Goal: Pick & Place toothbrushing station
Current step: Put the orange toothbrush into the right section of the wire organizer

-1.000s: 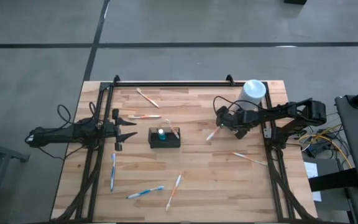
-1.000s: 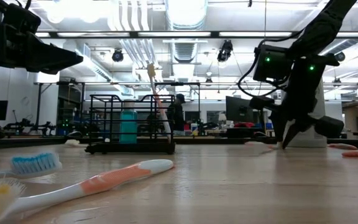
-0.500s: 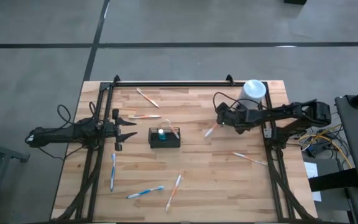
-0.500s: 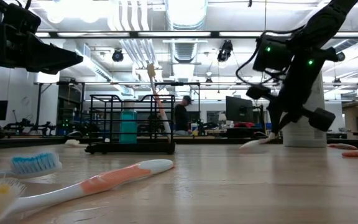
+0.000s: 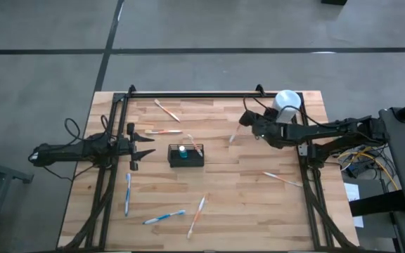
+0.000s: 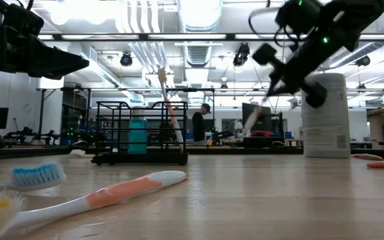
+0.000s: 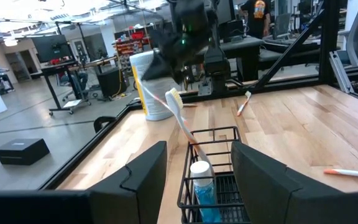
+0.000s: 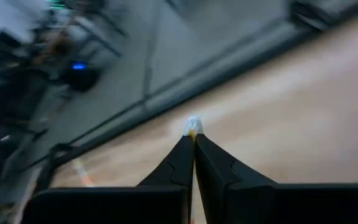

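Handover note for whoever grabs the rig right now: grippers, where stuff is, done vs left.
Right gripper: shut on a toothbrush, lifted clear of the table, right of the basket.
Left gripper: open, empty, waiting just left of the basket.
Basket: mid-table, already holds one toothbrush leaning upright and a teal-blue bottle.
Left: carry the held brush over and drop it in. Six more toothbrushes lie loose on the table. White canister stands at the far right corner, untouched.

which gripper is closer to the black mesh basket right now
Left. The left gripper hovers open just beside the black mesh basket; the right gripper, shut on a toothbrush, is farther off, toward the white canister.
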### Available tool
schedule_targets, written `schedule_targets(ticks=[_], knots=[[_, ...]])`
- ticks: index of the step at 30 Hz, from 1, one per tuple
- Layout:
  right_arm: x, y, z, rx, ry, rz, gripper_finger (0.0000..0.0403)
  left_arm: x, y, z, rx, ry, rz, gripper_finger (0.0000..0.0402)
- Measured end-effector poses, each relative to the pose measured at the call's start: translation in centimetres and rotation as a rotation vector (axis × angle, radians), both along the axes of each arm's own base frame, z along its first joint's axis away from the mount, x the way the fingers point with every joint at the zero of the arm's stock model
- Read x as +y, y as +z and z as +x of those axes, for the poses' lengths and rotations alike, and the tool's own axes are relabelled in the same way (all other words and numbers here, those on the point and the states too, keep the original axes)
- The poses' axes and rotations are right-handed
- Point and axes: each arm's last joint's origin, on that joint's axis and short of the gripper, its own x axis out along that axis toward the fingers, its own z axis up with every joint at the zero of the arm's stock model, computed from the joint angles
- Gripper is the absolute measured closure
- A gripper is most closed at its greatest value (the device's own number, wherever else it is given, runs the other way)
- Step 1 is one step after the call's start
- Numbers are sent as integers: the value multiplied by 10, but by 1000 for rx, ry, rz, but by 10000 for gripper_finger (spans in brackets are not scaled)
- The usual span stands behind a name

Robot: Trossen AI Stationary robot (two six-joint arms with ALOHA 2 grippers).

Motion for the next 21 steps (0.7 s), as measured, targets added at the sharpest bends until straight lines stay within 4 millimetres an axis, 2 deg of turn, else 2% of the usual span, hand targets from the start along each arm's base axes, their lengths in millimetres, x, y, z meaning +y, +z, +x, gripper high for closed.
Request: schedule_targets(ticks=[8,21], knots=[[4,39,17,-3,251,-323,395,0,0,0,0,0,0,215],[13,63,27,-56,691,-639,395,0,0,0,0,0,0,215]])
